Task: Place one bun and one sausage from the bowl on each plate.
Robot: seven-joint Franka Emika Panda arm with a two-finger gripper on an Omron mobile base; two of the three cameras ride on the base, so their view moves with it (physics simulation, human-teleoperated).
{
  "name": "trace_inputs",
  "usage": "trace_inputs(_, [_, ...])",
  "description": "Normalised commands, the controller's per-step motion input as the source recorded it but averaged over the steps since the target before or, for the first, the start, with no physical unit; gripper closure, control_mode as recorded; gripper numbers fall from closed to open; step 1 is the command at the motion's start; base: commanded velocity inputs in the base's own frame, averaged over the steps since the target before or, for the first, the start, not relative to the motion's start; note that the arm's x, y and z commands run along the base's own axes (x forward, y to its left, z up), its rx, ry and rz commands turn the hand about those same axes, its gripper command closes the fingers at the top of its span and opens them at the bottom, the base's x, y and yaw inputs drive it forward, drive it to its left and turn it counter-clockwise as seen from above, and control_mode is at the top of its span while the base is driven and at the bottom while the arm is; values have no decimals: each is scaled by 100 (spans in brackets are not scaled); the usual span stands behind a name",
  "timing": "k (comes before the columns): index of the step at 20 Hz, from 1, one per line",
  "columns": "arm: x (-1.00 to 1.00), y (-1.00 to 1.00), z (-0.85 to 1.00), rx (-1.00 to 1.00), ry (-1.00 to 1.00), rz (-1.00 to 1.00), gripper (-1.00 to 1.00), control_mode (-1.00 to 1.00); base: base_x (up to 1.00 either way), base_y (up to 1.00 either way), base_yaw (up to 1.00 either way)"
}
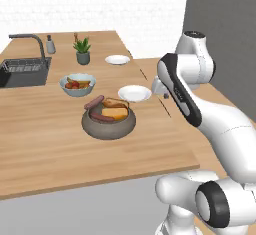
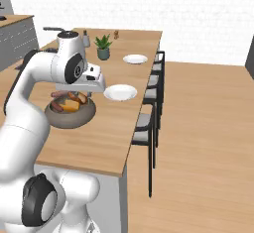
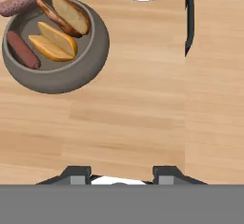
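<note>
Two sausages [image 3: 24,0] and buns [image 3: 71,12] in bowl [image 3: 90,61], apart from empty jaws.

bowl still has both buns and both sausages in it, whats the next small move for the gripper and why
Probably shift the gripper across to the bowl and come down over a bun. Its fingers hang above bare wood beside the bowl with nothing between them, and the near plate holds no food.

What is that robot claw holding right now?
Nothing. The gripper hangs empty over bare counter, beside the bowl of buns and sausages.
</note>
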Motion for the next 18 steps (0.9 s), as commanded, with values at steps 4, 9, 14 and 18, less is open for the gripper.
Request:
trace_inputs(4, [-36,-11,-6,0,0,0,-100,100,-23,-18,0])
trace_inputs(9, [0,0,0,0,0,0,-100,100,-16,-99,0])
trace_inputs(14, [0,0,0,0,0,0,-100,100,54,-100,9])
trace_inputs(18, [0,0,0,0,0,0,-100,100,90,-96,28])
